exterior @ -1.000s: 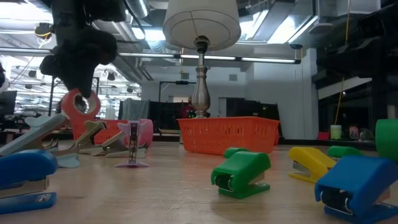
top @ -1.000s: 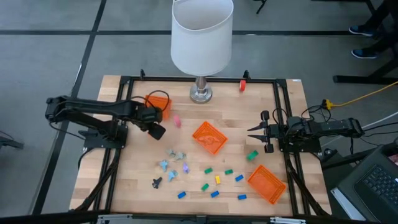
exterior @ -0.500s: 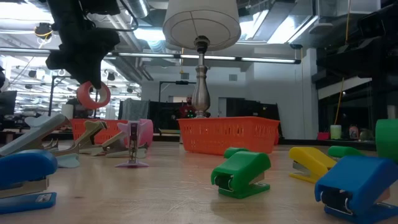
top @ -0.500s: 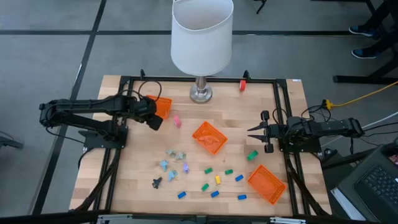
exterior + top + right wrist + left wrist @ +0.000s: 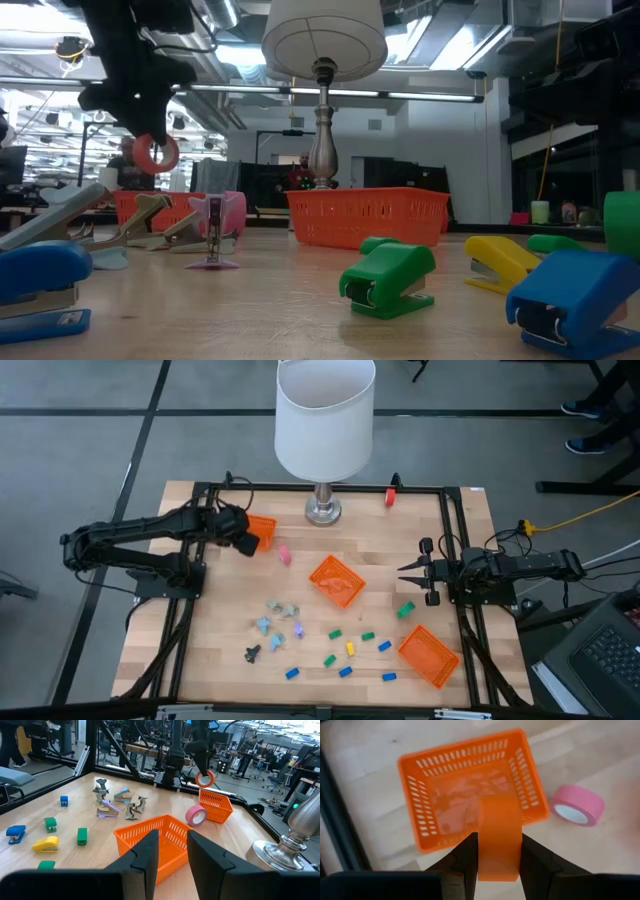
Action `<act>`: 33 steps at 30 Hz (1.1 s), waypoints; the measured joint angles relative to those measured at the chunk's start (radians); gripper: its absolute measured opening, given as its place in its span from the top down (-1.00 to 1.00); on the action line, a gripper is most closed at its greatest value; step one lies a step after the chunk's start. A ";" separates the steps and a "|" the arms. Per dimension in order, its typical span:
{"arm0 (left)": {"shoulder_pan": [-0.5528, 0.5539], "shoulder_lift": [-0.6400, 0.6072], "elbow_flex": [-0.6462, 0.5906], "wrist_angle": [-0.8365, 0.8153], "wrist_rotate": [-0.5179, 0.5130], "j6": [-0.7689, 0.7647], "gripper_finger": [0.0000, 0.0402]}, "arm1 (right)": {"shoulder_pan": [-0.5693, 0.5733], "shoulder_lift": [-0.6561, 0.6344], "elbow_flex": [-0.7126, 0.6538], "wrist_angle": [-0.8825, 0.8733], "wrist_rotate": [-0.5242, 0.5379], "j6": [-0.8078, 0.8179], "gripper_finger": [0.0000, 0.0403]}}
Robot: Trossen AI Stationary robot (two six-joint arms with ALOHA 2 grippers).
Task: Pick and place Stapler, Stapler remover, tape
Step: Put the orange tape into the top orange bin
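Note:
An orange roll of tape [image 5: 500,837] hangs over the small orange basket [image 5: 465,785] at the table's far left, with my left gripper [image 5: 243,543] shut on it. In the low view the roll [image 5: 155,153] shows as a ring below the dark fingers. A pink roll [image 5: 284,553] lies on the wood just right of that basket, and a red one [image 5: 391,497] sits at the far edge. Small coloured staplers [image 5: 350,650] and silvery staple removers [image 5: 280,610] lie near the middle. My right gripper [image 5: 405,570] waits at the right, level, its fingers a little apart with nothing between them. My left gripper pinches the orange roll by its two flat side faces [image 5: 482,845], one finger [image 5: 465,860] on each, so the roll's curved band faces the wrist camera. The fingers slant down from above. The roll hangs upright below them, clear of the basket and the table.
A lamp with a white shade [image 5: 323,420] stands at the far middle. A second orange basket [image 5: 336,580] sits mid-table and a third [image 5: 428,655] near the right front. A black frame [image 5: 300,487] rims the table.
My left gripper has swung toward the table's far edge and a little up, turning as it went, and has carried the orange roll from beside the far-left basket to above it. The roll stays clear of the table.

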 joint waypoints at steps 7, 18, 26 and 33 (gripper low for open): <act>0.036 0.000 0.000 0.000 -0.091 0.004 0.47 | 0.000 0.000 0.000 0.000 0.000 0.000 0.47; 0.080 0.085 0.000 0.015 -0.169 -0.049 0.47 | 0.000 0.000 0.000 0.000 0.000 0.000 0.47; 0.080 0.233 0.000 0.037 -0.214 -0.049 0.47 | 0.000 0.000 0.000 0.000 0.000 0.000 0.47; 0.093 0.340 0.000 0.128 -0.216 -0.049 0.47 | 0.000 0.000 0.000 0.000 0.000 0.000 0.47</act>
